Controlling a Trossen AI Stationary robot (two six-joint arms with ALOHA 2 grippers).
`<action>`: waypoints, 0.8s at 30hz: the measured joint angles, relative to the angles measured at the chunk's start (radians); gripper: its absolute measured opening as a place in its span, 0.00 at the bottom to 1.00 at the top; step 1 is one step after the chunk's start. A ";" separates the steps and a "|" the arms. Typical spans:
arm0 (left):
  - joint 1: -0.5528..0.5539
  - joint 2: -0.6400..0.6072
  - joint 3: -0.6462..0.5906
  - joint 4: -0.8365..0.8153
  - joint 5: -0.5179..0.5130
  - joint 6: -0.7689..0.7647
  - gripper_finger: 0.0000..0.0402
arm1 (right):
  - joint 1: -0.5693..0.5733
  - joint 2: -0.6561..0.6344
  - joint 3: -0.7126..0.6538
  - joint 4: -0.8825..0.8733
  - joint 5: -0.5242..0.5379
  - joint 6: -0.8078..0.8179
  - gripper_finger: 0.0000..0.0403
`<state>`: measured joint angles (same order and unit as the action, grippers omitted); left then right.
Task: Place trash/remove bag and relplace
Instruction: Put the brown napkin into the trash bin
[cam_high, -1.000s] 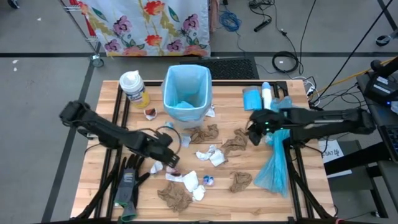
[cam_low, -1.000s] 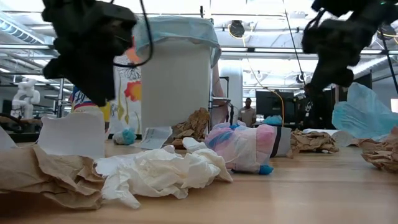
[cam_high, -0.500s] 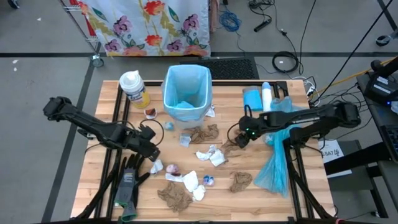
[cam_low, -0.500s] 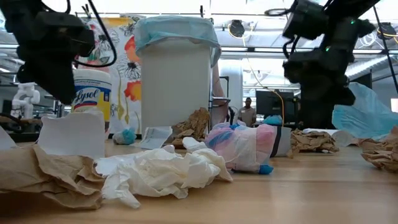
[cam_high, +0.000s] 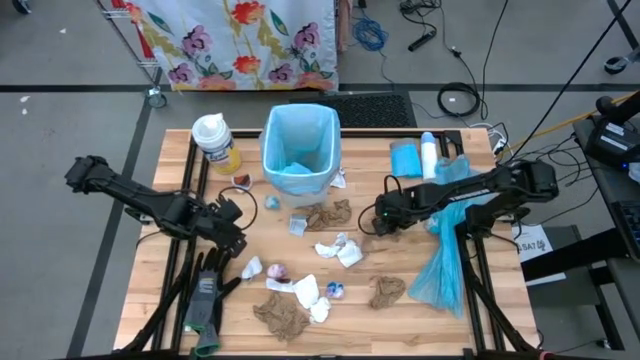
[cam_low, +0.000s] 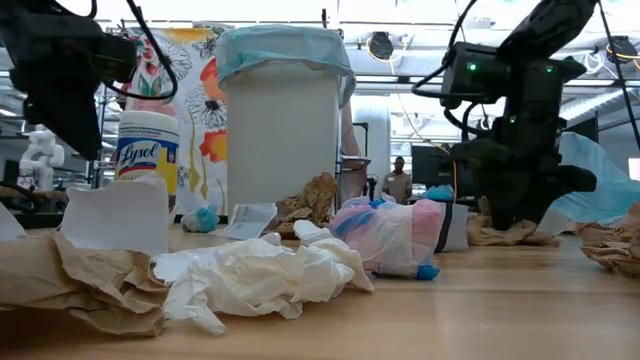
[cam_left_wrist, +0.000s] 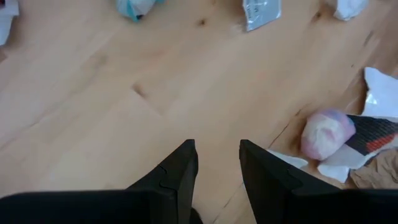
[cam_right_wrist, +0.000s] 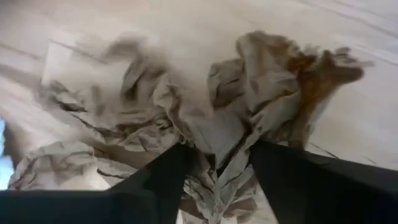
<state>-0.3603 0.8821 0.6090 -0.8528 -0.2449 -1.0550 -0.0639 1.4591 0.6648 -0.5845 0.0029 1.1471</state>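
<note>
Trash lies scattered on the wooden table (cam_high: 160, 300): brown paper towels (cam_high: 283, 315), white tissue wads (cam_high: 340, 250) and a pink-white wad (cam_high: 279, 272). The white bin (cam_high: 298, 150) with its blue bag stands at the far middle. My right gripper (cam_high: 383, 222) points down onto a crumpled brown paper towel (cam_high: 378, 234), open, one finger on either side of a fold. My left gripper (cam_high: 232, 232) hangs open over bare wood left of the scraps, nothing between its fingers (cam_left_wrist: 180, 168). The pink-white wad (cam_left_wrist: 326, 134) lies ahead of it. My right gripper comes at the brown paper towel from above, pointing down. A raised fold (cam_right_wrist: 217, 146) near the towel's middle stands between the two fingers (cam_right_wrist: 168, 171). The towel lies on the table. Whether the fingers press the fold, I cannot tell.
A loose blue bag (cam_high: 445, 262) lies at the right. Rolls of bags (cam_high: 405, 158) sit behind it. A wipes canister (cam_high: 215, 140) stands left of the bin. Black-and-grey gloves (cam_high: 205, 295) lie near the left front. Dark rails (cam_high: 190, 175) cross the table.
My left gripper has drawn back from the pink-white wad toward the table's left edge, its fingers' gap unchanged. My right gripper has gone down, rolling as it went, onto the brown paper towel.
</note>
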 joint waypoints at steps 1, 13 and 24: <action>0.000 -0.003 0.000 -0.002 -0.008 0.016 0.31 | 0.000 0.003 0.000 0.006 -0.001 0.001 0.34; 0.000 -0.003 0.000 0.013 -0.017 0.014 0.31 | -0.009 -0.079 0.003 -0.010 0.000 -0.022 0.01; 0.000 -0.003 0.000 0.013 -0.014 0.019 0.31 | -0.032 -0.126 0.454 -0.495 0.180 -0.154 0.00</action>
<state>-0.3603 0.8791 0.6090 -0.8398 -0.2584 -1.0355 -0.0958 1.3335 1.1190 -1.0796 0.1828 0.9928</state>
